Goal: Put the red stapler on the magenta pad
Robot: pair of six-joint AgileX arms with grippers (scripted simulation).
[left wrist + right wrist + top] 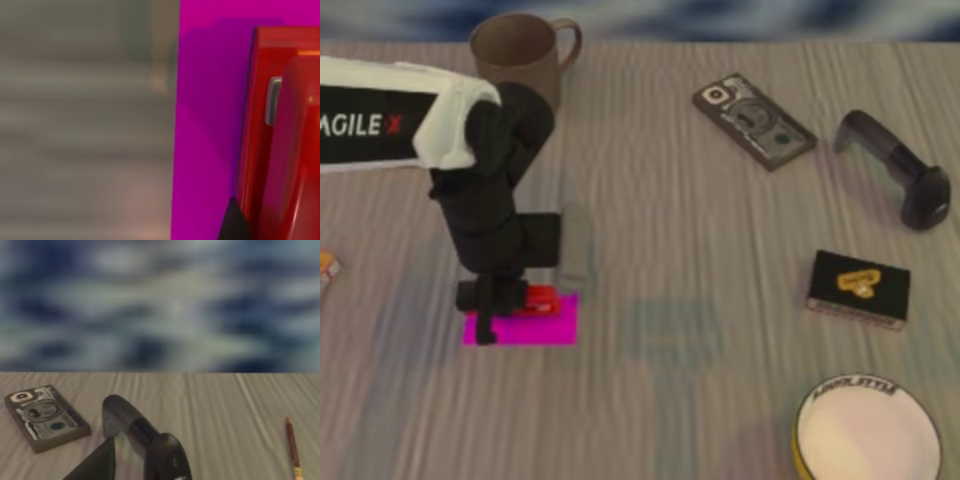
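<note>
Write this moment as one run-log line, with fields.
left gripper: over magenta pad | red stapler: on pad | right arm: unseen from above

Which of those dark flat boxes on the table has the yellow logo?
The black box at the table's right side, nearer the bowl. The other box, farther back, shows grey and white patterns instead.

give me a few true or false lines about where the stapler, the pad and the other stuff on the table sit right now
1. The red stapler lies on the magenta pad. True.
2. The left gripper is over the pad. True.
3. The brown mug stands on the pad. False: it stands at the table's far edge, left of centre.
4. The black box with a yellow logo is on the table's left side. False: it is on the right.
5. The white bowl is at the near right. True.
</note>
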